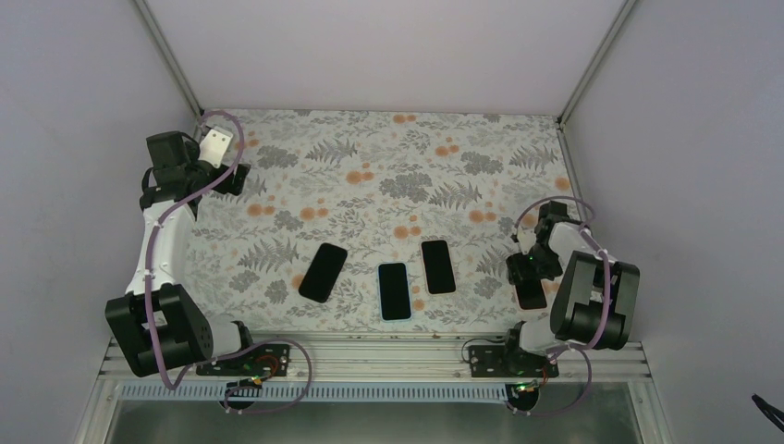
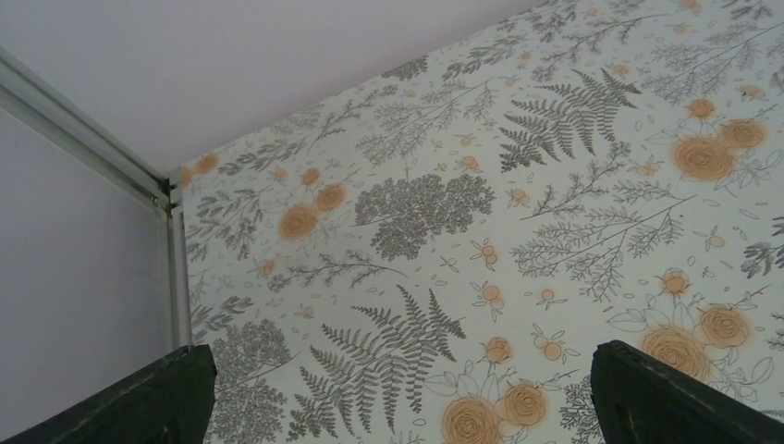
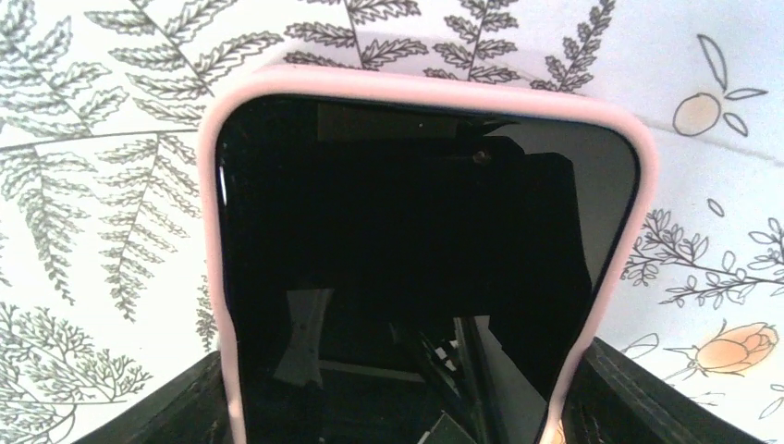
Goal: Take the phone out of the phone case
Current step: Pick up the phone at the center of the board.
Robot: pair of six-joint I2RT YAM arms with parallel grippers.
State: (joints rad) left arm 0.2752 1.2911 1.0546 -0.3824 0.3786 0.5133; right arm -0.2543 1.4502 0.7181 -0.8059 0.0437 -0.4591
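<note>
A phone (image 3: 416, 231) with a dark screen sits in a pink phone case (image 3: 425, 85) and fills the right wrist view. My right gripper (image 3: 398, 393) straddles it, with the black fingers (image 3: 647, 398) pressed against both long sides of the case, whose rim bows inward there. From above, this cased phone (image 1: 532, 296) lies at the right edge of the table under the right gripper (image 1: 529, 276). My left gripper (image 1: 231, 178) hovers at the far left back, open with nothing between its fingers (image 2: 139, 402).
Three other phones lie in a row near the front of the floral tablecloth (image 1: 388, 185): a black one (image 1: 323, 272), one with a light rim (image 1: 395, 290), and another black one (image 1: 438, 266). Walls and metal posts (image 1: 171, 55) close in the table.
</note>
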